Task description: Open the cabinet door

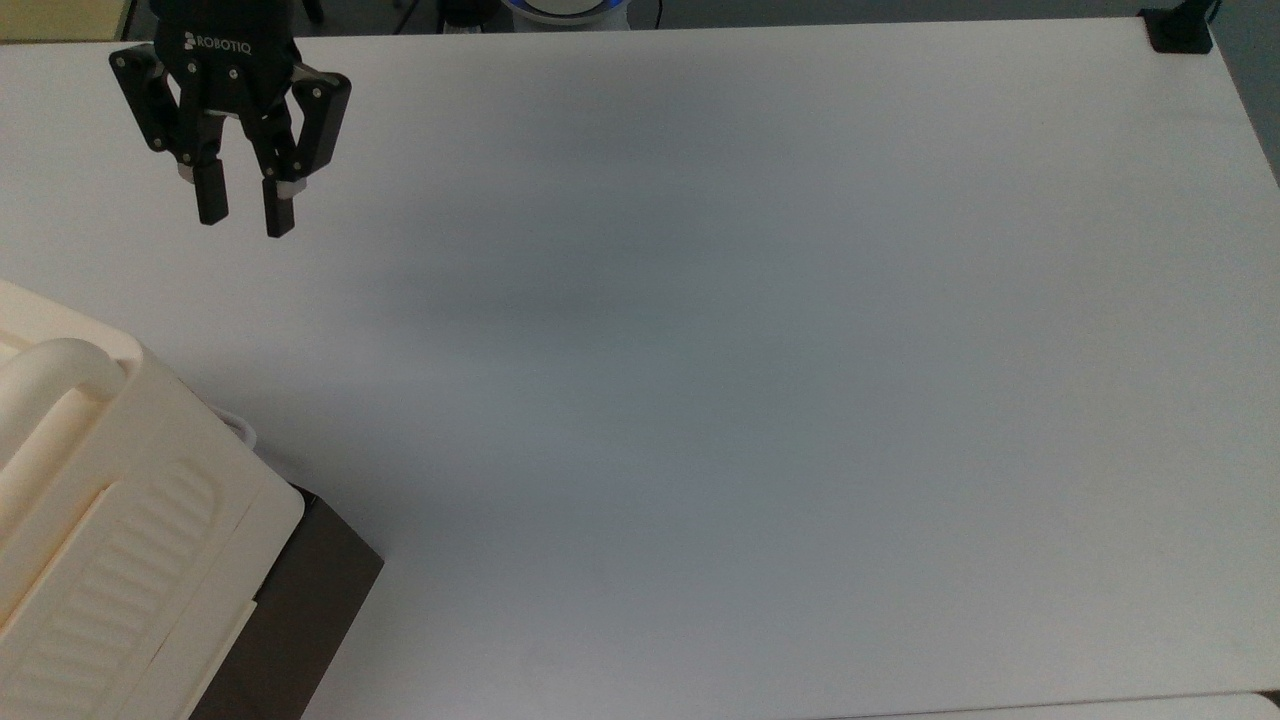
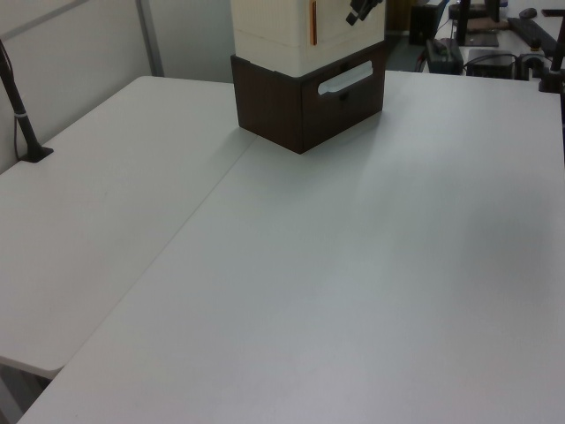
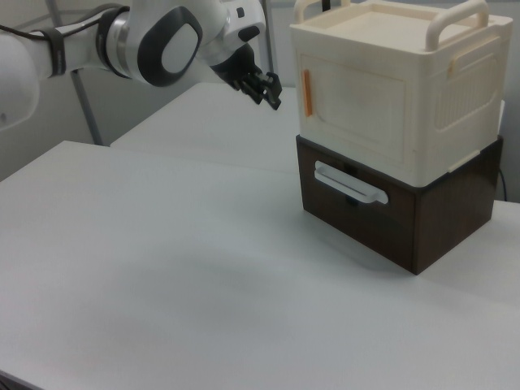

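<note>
A wide white table (image 1: 760, 400) takes up most of the top view. The cabinet (image 1: 110, 560) sits in the top view's lower left corner, cream top with a thick handle bar (image 1: 45, 390) and a dark brown base (image 1: 300, 600) showing past its edge. The gripper (image 1: 240, 212) hangs near the top view's upper left, well apart from the cabinet, its two black fingers (image 1: 210, 200) parted a little around nothing.

In the left view the cabinet (image 2: 305, 79) stands at the far end of the table, with a pale drawer handle (image 2: 344, 78) on the brown base. The gripper (image 2: 362, 11) shows against the cream front, though how close it is I cannot tell.

In the right view the door (image 3: 357, 110) lies flush and closed, an orange tab (image 3: 307, 93) at its edge. The gripper (image 3: 268, 91) hovers just beside that edge, apart from it.
</note>
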